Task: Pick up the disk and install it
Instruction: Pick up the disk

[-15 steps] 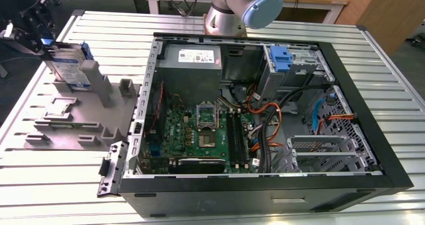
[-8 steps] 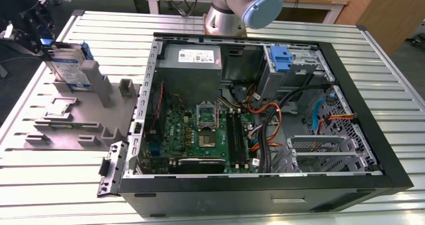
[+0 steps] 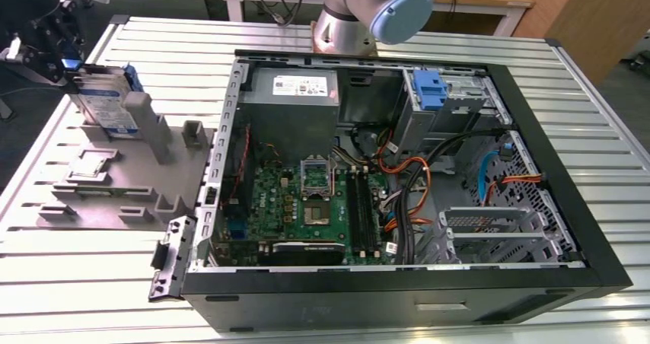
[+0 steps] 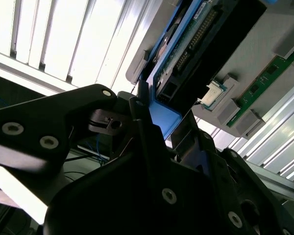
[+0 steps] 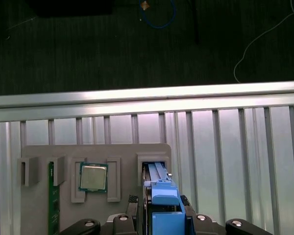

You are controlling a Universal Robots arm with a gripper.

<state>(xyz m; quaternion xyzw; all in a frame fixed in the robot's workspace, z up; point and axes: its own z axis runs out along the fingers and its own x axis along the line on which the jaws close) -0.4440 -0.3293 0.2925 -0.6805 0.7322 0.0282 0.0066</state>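
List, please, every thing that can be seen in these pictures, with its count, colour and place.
disk: 1, silver with a blue frame, upright in the holder
holder: 1, grey, on the table at the exterior view's left
processor chip: 1, silver on green, in a holder recess
memory module: 1, green, in a holder slot
computer case: 1, black, open, middle of the table
power supply: 1, grey, inside the case
bracket: 1, blue, in the case's drive bay
motherboard: 1, green, on the case floor
cables: several, orange and black, inside the case
table: 1, silver, slatted
robot arm: 1, grey and blue, behind the case
gripper: 1, black, at the disk
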